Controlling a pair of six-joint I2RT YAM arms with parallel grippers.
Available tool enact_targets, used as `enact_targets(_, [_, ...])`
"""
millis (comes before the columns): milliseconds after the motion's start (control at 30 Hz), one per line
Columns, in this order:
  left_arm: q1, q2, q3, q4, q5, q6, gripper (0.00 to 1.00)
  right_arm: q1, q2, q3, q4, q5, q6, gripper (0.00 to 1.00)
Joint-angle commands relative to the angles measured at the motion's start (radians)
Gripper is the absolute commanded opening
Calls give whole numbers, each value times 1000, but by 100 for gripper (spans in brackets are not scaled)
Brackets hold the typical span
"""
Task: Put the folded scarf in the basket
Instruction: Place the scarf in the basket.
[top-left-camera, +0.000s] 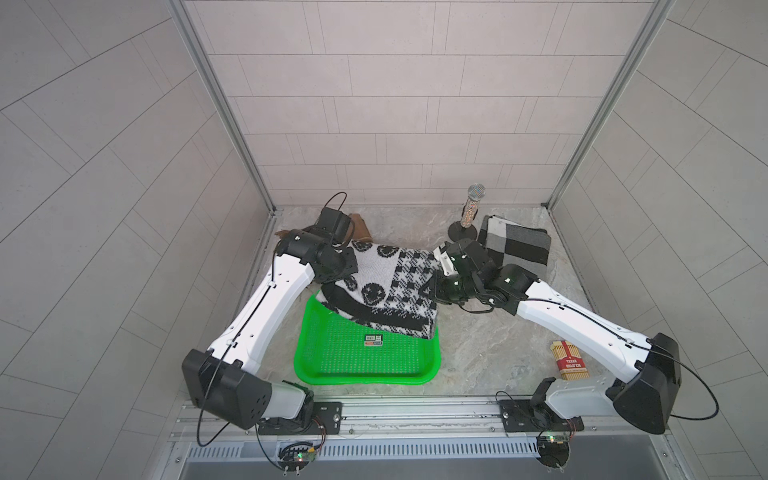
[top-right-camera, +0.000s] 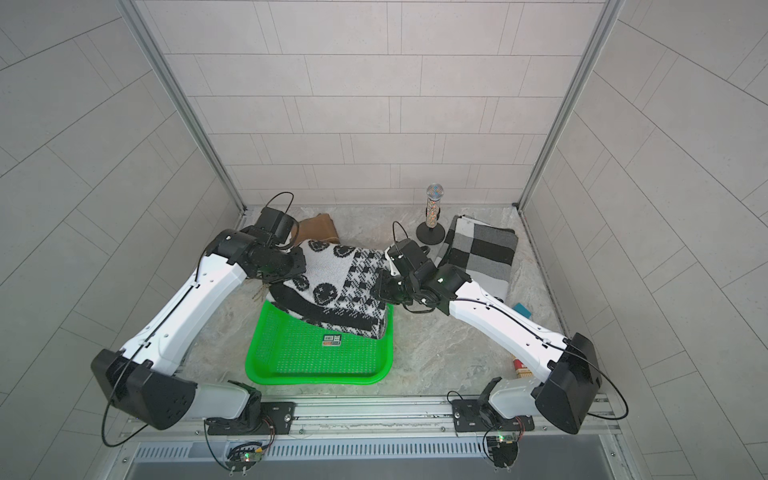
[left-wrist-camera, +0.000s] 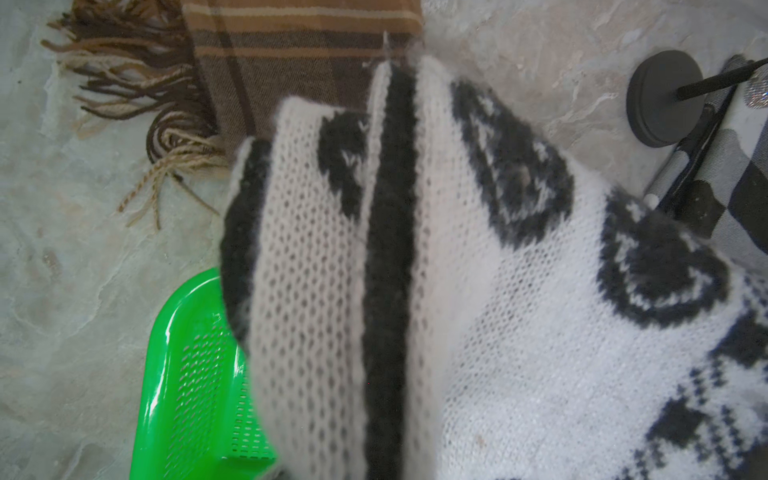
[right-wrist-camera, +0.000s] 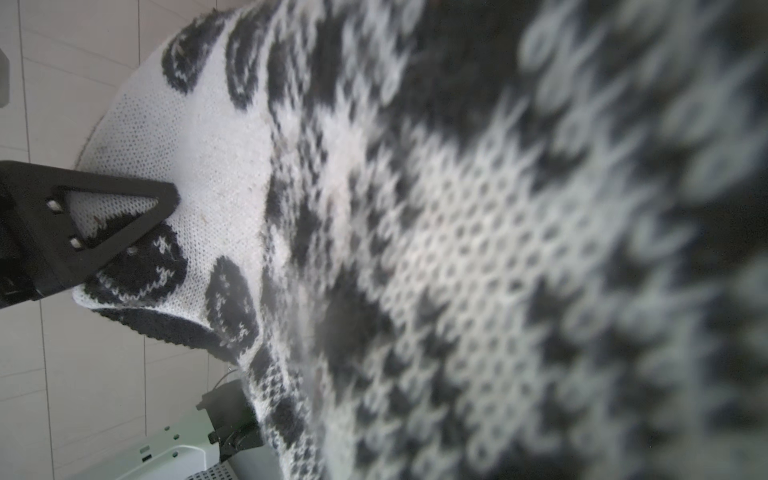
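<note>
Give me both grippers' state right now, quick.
Left gripper: closed on one end of the folded scarf.
Right gripper: closed on the scarf's opposite end, over the basket.

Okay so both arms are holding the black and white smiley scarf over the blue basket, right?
Not quite: the basket is bright green, as both top views show. The rest stands: the left gripper and the right gripper hold the black and white smiley scarf over it.

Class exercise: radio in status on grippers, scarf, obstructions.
Both grippers, left and right, shut on smiley scarf. Scarf overlaps basket far edge. Nothing in the way.
</note>
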Motion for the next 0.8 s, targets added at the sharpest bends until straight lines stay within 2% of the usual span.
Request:
enact_targets(0, [11,-80,-86,45,-63,-34,0,38,-27,-31,6,41,1,0])
enact_targets(400, [11,-236,-308,14,-124,-80,0,118,32,-104,58,17,-12,0])
enact_targets(767, [11,-274,-455,54,-123,-114,0,155,95,-201,120,13,-10,0])
